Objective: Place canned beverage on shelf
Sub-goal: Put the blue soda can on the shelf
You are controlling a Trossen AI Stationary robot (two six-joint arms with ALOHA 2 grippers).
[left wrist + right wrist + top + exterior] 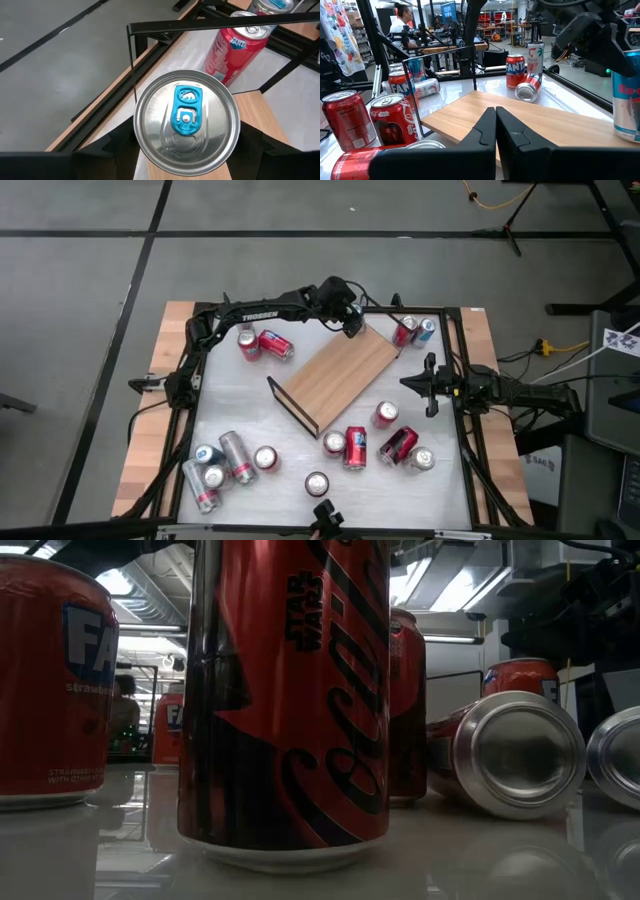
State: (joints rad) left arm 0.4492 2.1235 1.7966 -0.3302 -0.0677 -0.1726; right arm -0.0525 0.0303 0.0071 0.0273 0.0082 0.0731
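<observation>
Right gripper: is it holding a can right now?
No. In the right wrist view the right gripper has its two fingers pressed together with nothing between them, hovering by the shelf.

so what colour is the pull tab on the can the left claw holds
Blue, on the can's silver lid; left wrist view.

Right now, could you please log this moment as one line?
left gripper: holding blue-tabbed silver can | over light-wood shelf far end | right gripper: shut, waiting at table's right edge

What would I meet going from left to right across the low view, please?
Upright red Fanta can, tall red-and-black Star Wars Coca-Cola can, toppled red can showing its silver base, silver can end at the right edge.
</observation>
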